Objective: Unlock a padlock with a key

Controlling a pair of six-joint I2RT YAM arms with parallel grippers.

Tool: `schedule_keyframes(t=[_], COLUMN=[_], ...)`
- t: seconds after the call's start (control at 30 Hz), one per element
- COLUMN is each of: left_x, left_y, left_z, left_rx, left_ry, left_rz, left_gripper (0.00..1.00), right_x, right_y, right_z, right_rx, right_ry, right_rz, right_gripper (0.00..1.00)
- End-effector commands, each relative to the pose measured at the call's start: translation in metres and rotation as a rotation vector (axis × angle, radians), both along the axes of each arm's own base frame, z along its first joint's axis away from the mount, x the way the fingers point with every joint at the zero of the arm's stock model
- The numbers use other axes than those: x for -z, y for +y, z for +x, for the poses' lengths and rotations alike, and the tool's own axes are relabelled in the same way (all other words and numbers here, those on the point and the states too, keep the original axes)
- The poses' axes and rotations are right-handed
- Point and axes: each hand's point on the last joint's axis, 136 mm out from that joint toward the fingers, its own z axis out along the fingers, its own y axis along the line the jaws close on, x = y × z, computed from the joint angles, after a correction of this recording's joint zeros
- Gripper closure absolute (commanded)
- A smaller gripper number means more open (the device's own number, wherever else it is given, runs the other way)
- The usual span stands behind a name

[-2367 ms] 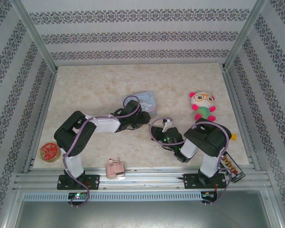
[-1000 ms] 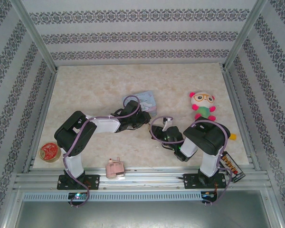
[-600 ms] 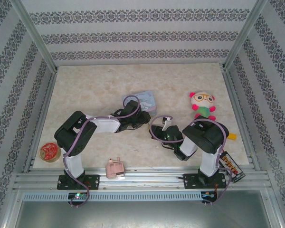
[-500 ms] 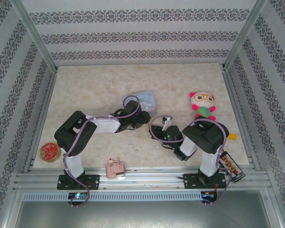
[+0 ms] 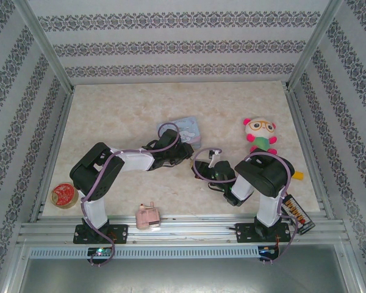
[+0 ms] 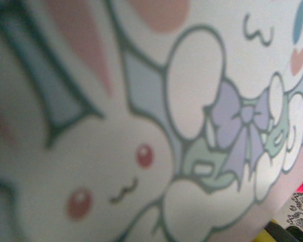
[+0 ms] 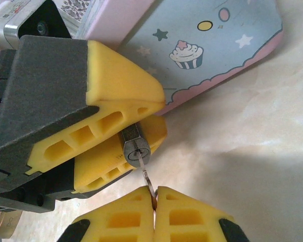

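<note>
Key [image 7: 147, 175] in right hand [image 7: 154, 195], tip in padlock [image 7: 136, 145]

— Where's everything sitting on your side?

— On my table [image 5: 128, 110], the tin [image 5: 186, 128] lies mid-table, right behind my left gripper [image 7: 161, 117]. The padlock [image 7: 135, 146] sits between that gripper's fingers, keyhole end facing my right gripper [image 7: 154, 194], which comes in from the right. The key [image 7: 147, 177] runs from between my right fingers up to the keyhole, its tip at the slot.

— And the rest?

— The plush [image 5: 260, 135] lies right of the tin, well apart. I've got the plastic toy [image 5: 147, 216] at the near edge, between the arm bases, and the roll [image 5: 64, 195] near the left edge, beside my left base.
</note>
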Motion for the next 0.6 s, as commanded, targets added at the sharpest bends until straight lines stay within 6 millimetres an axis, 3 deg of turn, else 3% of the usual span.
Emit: schedule_keyframes(t=[0.0,0.57], left_x=[0.0228,0.0229], left_y=[0.0050,0.0063], left_z=[-0.0199,-0.0200], left_rx=[0.005,0.000], left_ry=[0.127,0.125], left_rz=[-0.014,-0.018], left_gripper=[0.85,0.85], right_x=[-0.0057,-0.0095], right_y=[-0.0049,-0.0117], right_z=[0.0077,0.0097], right_rx=[0.031,0.050], right_ry=[-0.010,0.001], right_rz=[0.018,0.041], right_gripper=[1.00,1.00])
